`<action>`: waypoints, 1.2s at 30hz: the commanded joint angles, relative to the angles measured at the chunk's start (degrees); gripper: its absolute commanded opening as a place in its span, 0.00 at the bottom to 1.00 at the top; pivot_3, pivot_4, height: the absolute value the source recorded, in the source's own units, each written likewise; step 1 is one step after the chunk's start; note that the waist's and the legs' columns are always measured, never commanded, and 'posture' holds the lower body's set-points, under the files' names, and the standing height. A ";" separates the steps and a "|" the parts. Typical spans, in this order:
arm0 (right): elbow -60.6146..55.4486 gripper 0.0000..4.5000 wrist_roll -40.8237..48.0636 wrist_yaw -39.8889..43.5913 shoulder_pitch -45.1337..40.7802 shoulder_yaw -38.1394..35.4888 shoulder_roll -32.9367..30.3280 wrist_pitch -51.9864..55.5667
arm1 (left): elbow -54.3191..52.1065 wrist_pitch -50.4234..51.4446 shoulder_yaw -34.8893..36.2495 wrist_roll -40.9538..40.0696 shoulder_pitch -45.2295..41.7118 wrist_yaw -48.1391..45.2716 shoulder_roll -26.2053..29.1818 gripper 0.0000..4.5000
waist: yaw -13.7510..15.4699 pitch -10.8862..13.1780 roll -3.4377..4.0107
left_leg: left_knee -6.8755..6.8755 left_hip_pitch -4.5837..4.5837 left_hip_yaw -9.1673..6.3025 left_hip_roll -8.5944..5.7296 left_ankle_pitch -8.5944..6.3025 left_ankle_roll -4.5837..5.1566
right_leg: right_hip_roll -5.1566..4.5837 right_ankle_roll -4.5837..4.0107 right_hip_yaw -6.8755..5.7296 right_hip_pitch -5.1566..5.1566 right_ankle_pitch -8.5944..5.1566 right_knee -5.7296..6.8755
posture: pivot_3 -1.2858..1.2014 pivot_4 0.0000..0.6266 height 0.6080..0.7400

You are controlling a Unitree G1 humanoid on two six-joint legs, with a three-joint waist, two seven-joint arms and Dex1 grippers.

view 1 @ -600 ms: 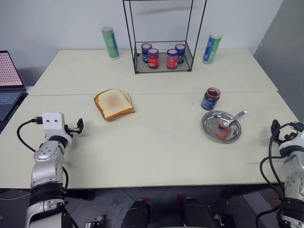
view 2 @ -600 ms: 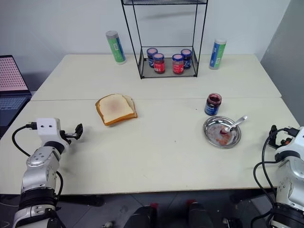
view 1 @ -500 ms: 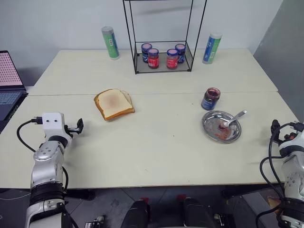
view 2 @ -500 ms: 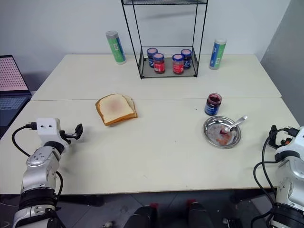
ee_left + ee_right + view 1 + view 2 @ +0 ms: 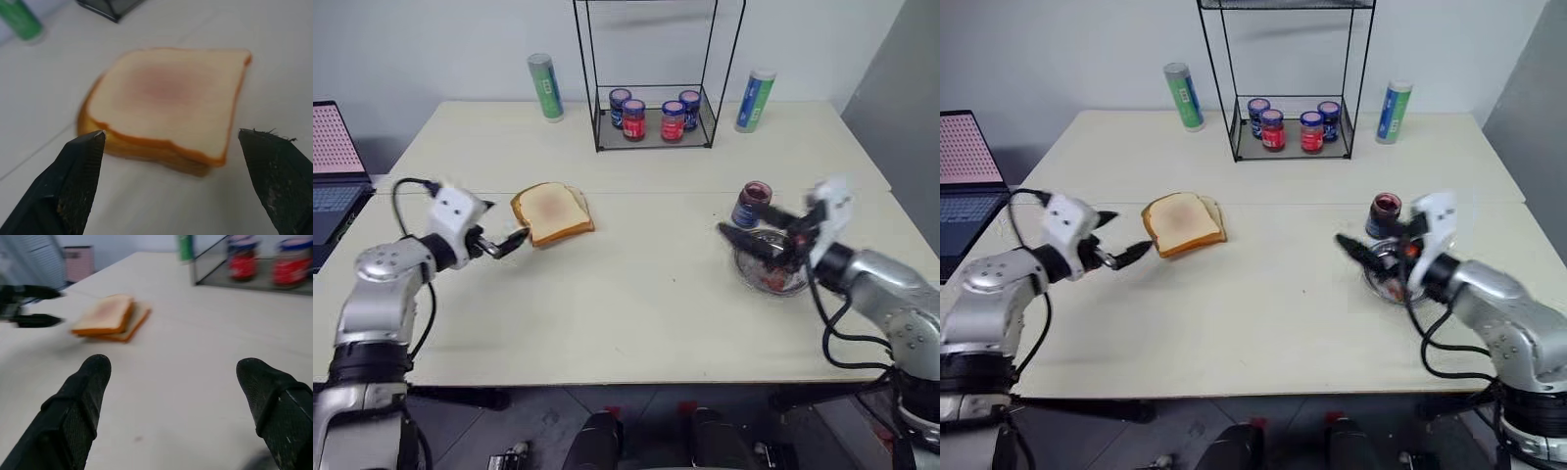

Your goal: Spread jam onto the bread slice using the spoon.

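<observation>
The bread slice (image 5: 551, 208) is pale with a brown crust and a faint pink centre. It lies on a second, more golden slice at the table's left middle. My left gripper (image 5: 509, 236) is open just left of the bread, its fingers (image 5: 80, 164) pointing at the bread's near edge without touching it. The jam (image 5: 751, 203) is dark red in a small clear jar at the right. In front of the jar, my right gripper (image 5: 744, 230) hangs open and empty above the round steel plate (image 5: 773, 287). The spoon is hidden behind that arm.
A black wire rack (image 5: 651, 137) with several small jars stands at the back centre. It is flanked by a green tube (image 5: 545, 88) and a green-and-blue tube (image 5: 754, 98). A laptop (image 5: 328, 171) sits past the table's left edge.
Both arms have come up from the table's near edge. The left gripper swung forward to the bread. The right gripper swung inward over the plate and now covers the spoon.
</observation>
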 commanded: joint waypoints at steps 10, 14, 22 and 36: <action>-1.30 0.99 -1.00 0.91 -2.84 5.65 4.07 -0.21 | 29.19 -7.62 -1.97 3.27 -17.70 -5.58 -4.88 1.00 | -0.43 0.03 -0.08 | 0.02 -0.38 -0.25 -0.09 0.01 -0.01 | 0.08 -0.01 -0.01 -0.56 0.00 0.16 | 0.52 0.24 1.00; -1.78 1.00 -0.86 0.75 -1.40 4.51 4.02 -0.17 | 31.07 -5.75 0.16 1.74 -18.73 -6.92 -4.84 0.89 | -0.47 0.03 -0.09 | 0.02 -0.38 -0.27 -0.09 0.01 0.00 | 0.08 -0.01 0.00 -0.56 0.00 0.18 | 0.52 0.24 1.00; -2.14 1.00 0.34 2.50 -1.49 4.44 3.35 1.02 | 31.08 -5.17 1.85 0.90 -19.26 -8.34 -5.19 0.53 | -0.56 0.03 -0.09 | 0.02 -0.38 -0.29 -0.08 0.01 -0.01 | 0.09 -0.01 0.00 -0.58 0.00 0.19 | 0.52 0.24 1.00; -5.88 1.00 12.55 1.60 -3.53 1.56 3.08 6.66 | 27.46 -4.40 2.99 0.10 -18.38 -8.48 -5.38 0.00 | -0.78 0.03 -0.09 | 0.04 -0.39 -0.33 -0.02 0.01 0.00 | 0.08 -0.01 -0.01 -0.57 0.00 0.21 | 0.52 0.24 1.00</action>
